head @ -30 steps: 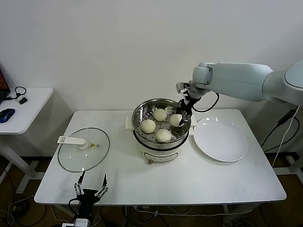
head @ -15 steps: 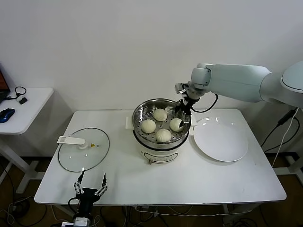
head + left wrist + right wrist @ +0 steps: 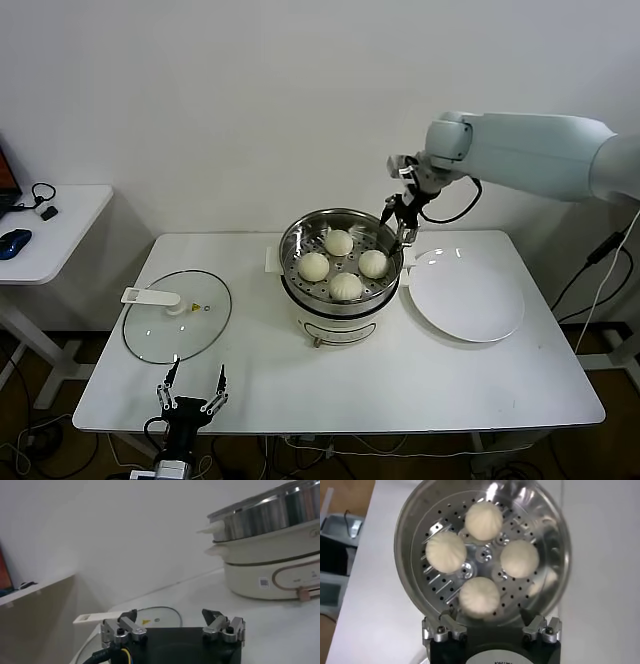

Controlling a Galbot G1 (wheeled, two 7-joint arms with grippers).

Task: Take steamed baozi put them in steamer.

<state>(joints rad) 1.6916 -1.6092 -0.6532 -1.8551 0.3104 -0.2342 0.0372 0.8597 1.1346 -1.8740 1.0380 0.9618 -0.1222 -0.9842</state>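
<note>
With all four buns [image 3: 343, 267] sitting in the steamer [image 3: 292, 243] and the plate [image 3: 468, 300] bare, the right gripper [image 3: 401, 212] hangs wide and empty, nothing left to load.

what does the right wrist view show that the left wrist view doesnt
Only the right wrist view looks down into the steamer: its perforated floor and all four steamed baozi, with the right tool open above them, holding nothing.

Only the left wrist view shows the white cooker base from the side, the glass lid lying on the table, and the open left tool.

Both show the steamer and the table.
</note>
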